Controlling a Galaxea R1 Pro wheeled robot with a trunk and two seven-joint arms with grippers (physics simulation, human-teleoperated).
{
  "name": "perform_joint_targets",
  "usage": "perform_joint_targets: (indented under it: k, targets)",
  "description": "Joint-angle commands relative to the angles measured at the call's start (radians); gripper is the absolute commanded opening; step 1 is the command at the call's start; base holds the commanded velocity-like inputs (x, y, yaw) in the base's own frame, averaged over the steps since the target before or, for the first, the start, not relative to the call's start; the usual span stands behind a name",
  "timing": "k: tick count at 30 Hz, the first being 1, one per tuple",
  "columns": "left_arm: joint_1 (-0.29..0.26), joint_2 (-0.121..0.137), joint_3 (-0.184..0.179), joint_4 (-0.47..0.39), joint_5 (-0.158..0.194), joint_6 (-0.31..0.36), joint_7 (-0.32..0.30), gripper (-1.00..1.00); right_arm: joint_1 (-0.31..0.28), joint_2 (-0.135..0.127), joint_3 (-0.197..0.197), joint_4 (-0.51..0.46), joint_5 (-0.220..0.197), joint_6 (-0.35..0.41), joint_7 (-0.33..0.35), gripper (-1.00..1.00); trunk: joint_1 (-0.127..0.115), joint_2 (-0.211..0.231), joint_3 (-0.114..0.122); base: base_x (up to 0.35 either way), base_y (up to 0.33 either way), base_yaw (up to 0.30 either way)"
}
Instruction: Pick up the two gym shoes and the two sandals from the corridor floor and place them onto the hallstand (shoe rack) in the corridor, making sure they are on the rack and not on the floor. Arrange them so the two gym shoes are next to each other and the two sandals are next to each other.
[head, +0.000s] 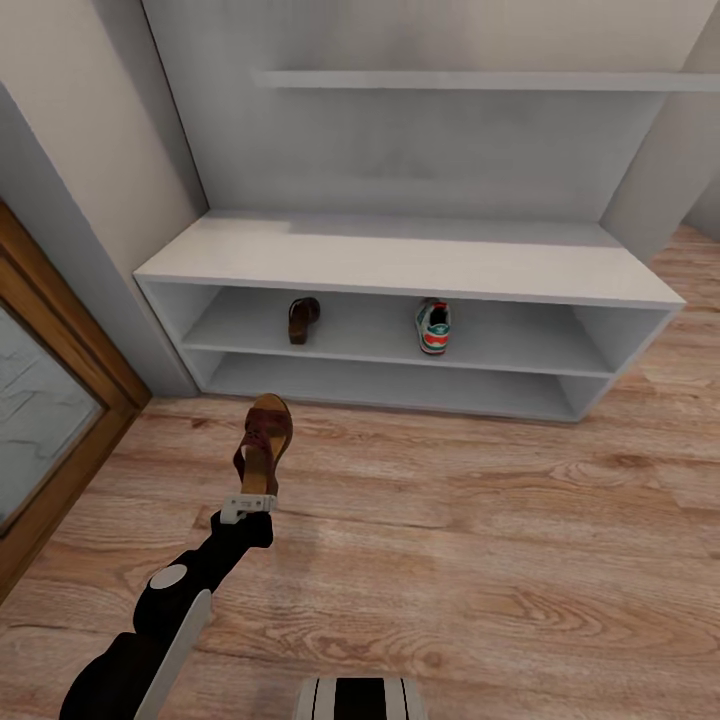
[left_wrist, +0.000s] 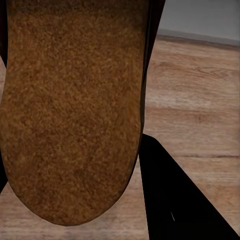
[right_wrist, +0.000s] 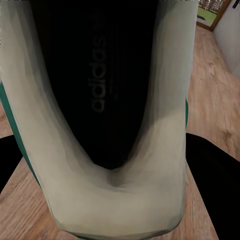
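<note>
At lower left of the head view, the left tool (head: 252, 502) is clamped on 1 sandal (head: 264, 445) above the corridor floor (head: 480, 560). The right tool grips 1 gym shoe (right_wrist: 110, 125). The hallstand (head: 400, 262) at frame centre holds another sandal (head: 302, 320) and gym shoe (head: 434, 327) on its upper shelf.

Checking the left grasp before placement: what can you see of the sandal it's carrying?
The held sandal is dark brown with woven-looking straps and a tan sole, grainy up close. The left gripper clamps its heel end, toe pointing toward the hallstand, raised over the corridor floor.
</note>
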Motion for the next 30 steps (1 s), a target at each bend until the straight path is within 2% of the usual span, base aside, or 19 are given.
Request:
perform_joint_targets:
  k: [1,30]
  targets:
    - [0.0,0.001,-0.001,-0.001,0.002,0.005,0.0,-1.0,-0.001,0.0,0.0,-0.001,-0.01,0.004,-0.01,-1.0,0.0,0.0,-0.001,0.0,0.0,0.0]
    - [0.0,0.0,-0.002,-0.001,-0.004,0.005,0.004,-1.0,-0.001,0.0,0.004,0.001,-0.011,0.001,-0.007,-1.0,0.0,0.0,0.0,0.0,0.0,0.0]
